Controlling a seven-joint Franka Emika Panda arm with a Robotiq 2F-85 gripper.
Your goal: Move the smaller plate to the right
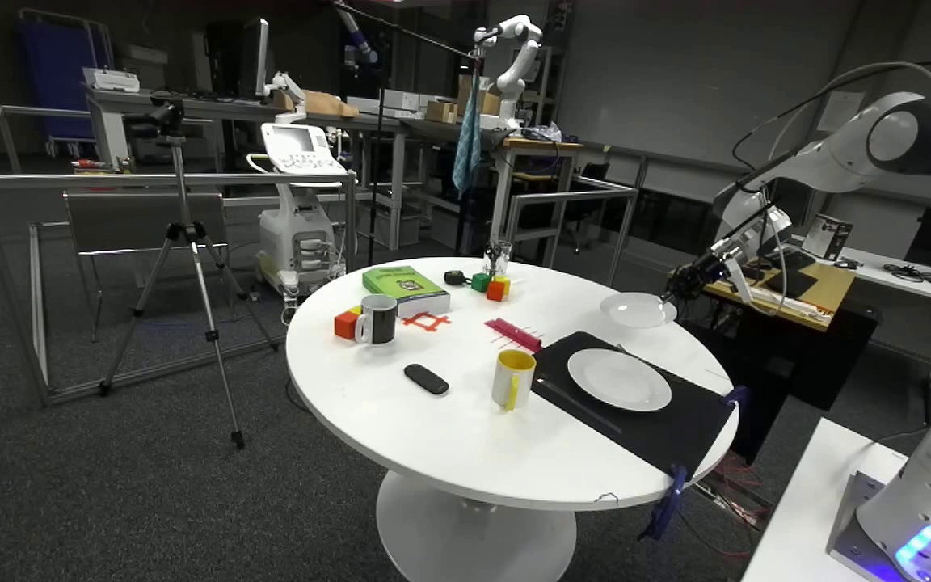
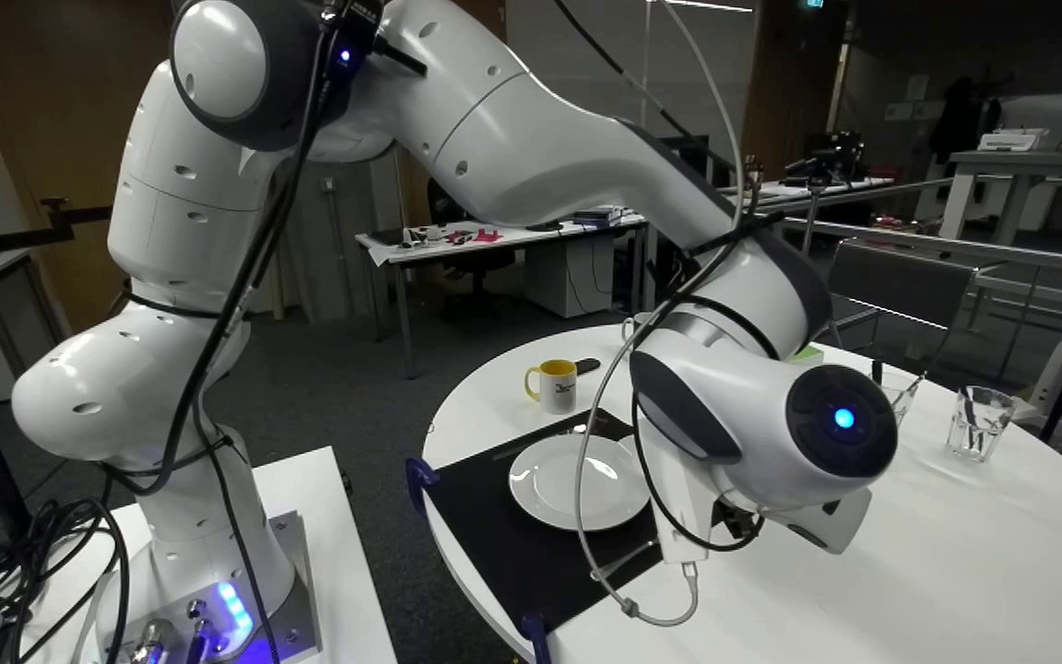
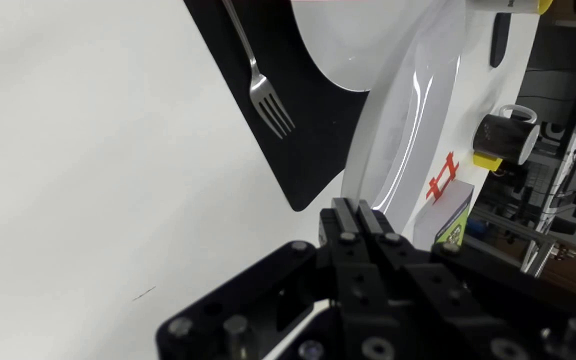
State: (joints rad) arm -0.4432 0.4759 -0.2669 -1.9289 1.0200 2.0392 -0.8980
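Observation:
The smaller plate [image 1: 638,310] is white and round. In an exterior view it is at the table's far right side, beyond the larger white plate [image 1: 619,380]. My gripper [image 1: 666,296] is at its right rim. In the wrist view the gripper [image 3: 352,205] is shut on the rim of the smaller plate [image 3: 403,125], which shows nearly edge-on and appears raised off the table. The larger plate [image 3: 353,40] lies on a black mat, also in an exterior view [image 2: 579,484]. There the arm hides the gripper and most of the smaller plate.
The black mat [image 1: 680,436] is clamped at the table edge. A fork [image 3: 263,95] lies on it. A yellow-white mug [image 1: 513,378], a pink rack [image 1: 514,334], a remote [image 1: 426,379], a black mug [image 1: 377,318], a green book [image 1: 406,291] and glasses [image 2: 978,422] stand around the table.

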